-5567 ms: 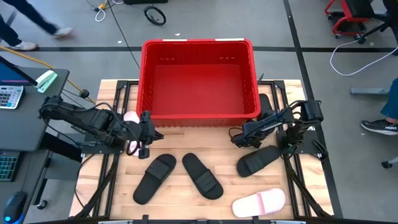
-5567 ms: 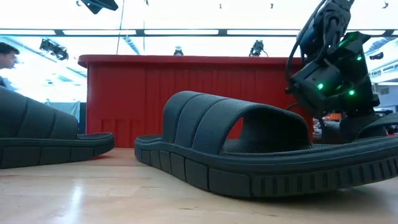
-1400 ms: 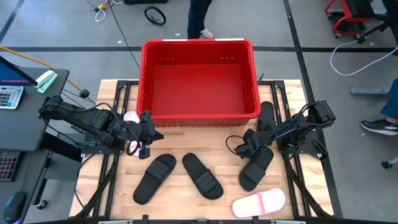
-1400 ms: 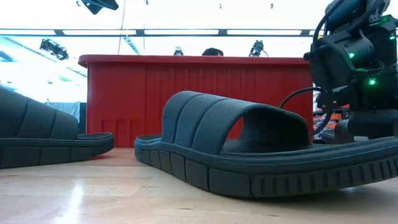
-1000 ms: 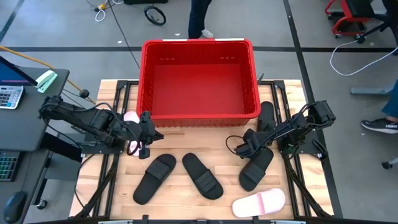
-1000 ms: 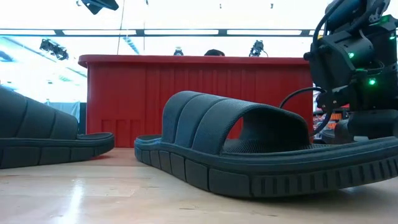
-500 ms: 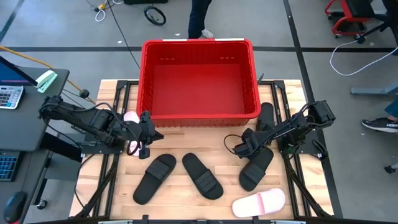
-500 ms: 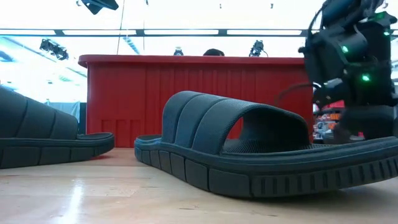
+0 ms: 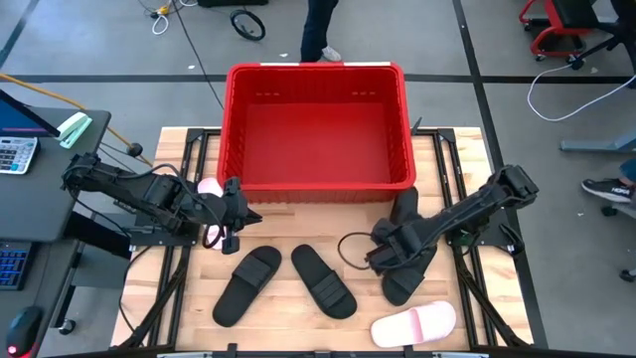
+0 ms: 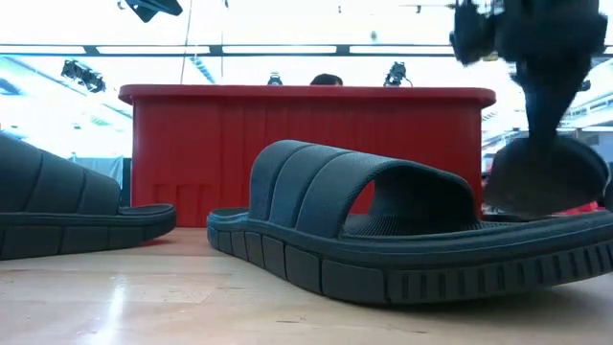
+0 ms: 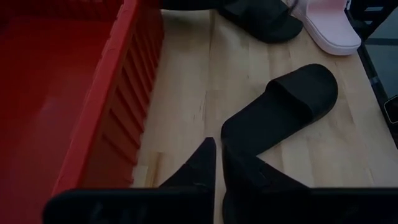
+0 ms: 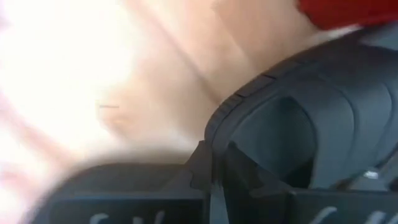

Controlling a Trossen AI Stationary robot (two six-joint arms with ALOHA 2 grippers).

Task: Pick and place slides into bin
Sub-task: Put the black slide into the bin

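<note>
The red bin stands at the table's far middle. My right gripper reaches toward the table's middle and is shut on a black slide, which hangs under it. A second black slide lies just to the near side of my right gripper. Two more black slides lie flat at the near middle. One pink slide lies at the near right, another under my left arm. My left gripper waits shut over bare wood in front of the bin's near left corner. My right gripper pinches the black slide's sole rim between its two fingers, close beside the strap. The fingers come from above, slanting toward the table's left. The slide hangs tilted below them. The near slide hides whether its lowest part is off the table.
A large black slide fills the low view's foreground. Metal rails run along both table sides. A person's legs stand beyond the bin. A desk with a calculator is at the left.
My right gripper has gone up and toward the table's left and near edges. The black slide under it, which lay on the table, has come up with it and now hangs below the fingers.
</note>
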